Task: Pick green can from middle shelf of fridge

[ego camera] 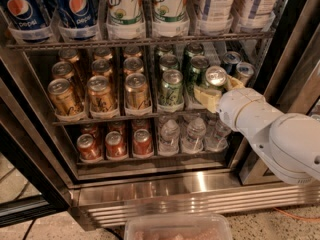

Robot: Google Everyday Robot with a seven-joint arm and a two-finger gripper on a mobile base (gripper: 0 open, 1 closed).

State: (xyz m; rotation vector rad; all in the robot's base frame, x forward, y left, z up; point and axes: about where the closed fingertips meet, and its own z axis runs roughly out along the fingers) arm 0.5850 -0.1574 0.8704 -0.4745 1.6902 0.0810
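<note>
The fridge (200,199) stands open in front of me. Its middle shelf (100,118) holds gold cans in the left lanes and green cans in the right lanes. My gripper (220,88) reaches in from the right on a white arm. Its yellowish fingers (206,97) sit on either side of the front green can (215,77) in the lane second from the right. That can leans a little to the right. Another green can (171,86) stands upright in the lane to its left, with more green cans behind.
Big Pepsi (22,9) and 7UP bottles (125,6) fill the rack above. Red cans (115,144) and small water bottles (169,135) fill the rack below. Blue-and-silver slim cans (232,61) stand right of the gripper. A clear plastic tub (177,226) lies on the floor.
</note>
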